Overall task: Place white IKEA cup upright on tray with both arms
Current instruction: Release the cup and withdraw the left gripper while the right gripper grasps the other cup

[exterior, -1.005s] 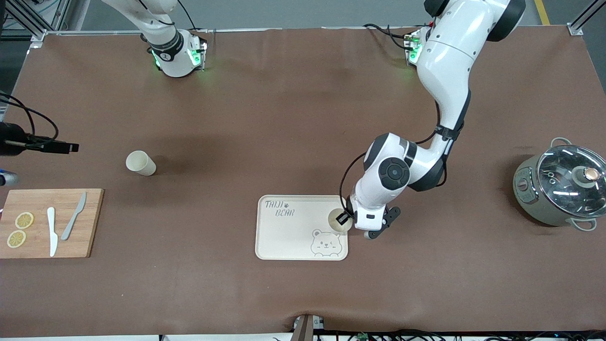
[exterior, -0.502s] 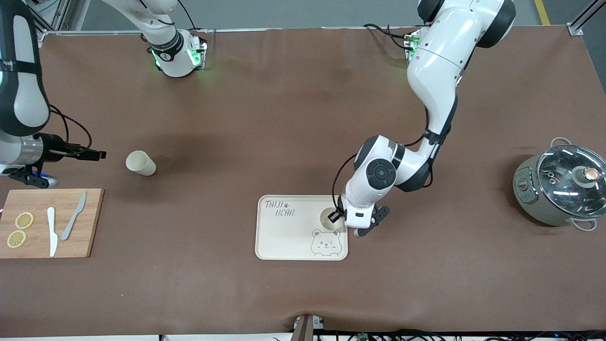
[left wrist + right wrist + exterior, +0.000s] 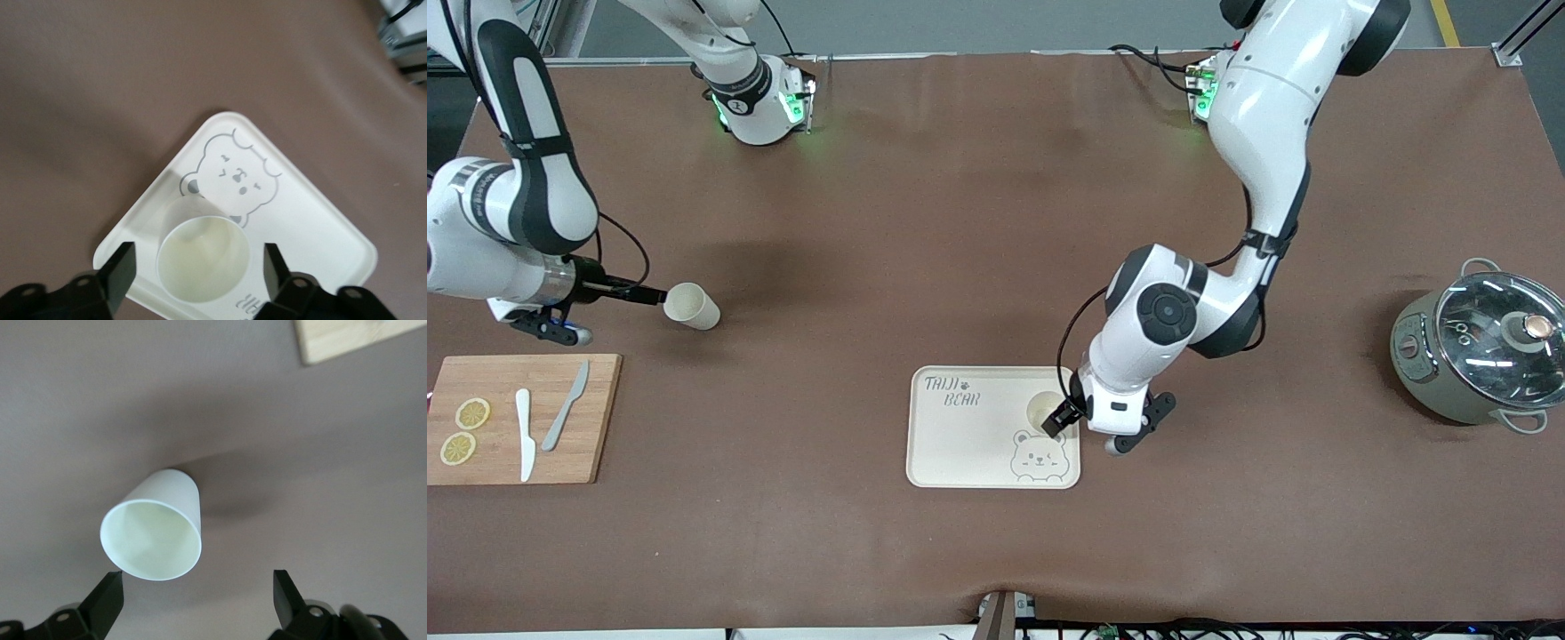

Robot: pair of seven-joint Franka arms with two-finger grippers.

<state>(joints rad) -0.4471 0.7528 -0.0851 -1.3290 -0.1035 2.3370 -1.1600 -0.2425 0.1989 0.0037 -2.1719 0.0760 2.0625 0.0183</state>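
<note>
A white cup [image 3: 1042, 407] stands upright on the cream tray [image 3: 969, 444], by its edge toward the left arm's end, next to the bear drawing. My left gripper [image 3: 1058, 420] hovers just over it, open. In the left wrist view the cup [image 3: 202, 258] sits between the two spread fingers [image 3: 124, 267] without touching them, on the tray [image 3: 313, 227]. A second white cup [image 3: 692, 307] sits on the bare table. My right gripper [image 3: 656, 297] is open right beside its mouth. In the right wrist view that cup [image 3: 155, 530] lies just ahead of my right gripper [image 3: 197, 579].
A wooden cutting board [image 3: 516, 418] with two lemon slices [image 3: 464, 431] and two knives [image 3: 543, 422] lies at the right arm's end. A grey pot with a glass lid [image 3: 1480, 351] stands at the left arm's end.
The left gripper moved the cup onto the tray, let go and drew back slightly. The right arm swung in from the table's end and reached the second cup.
</note>
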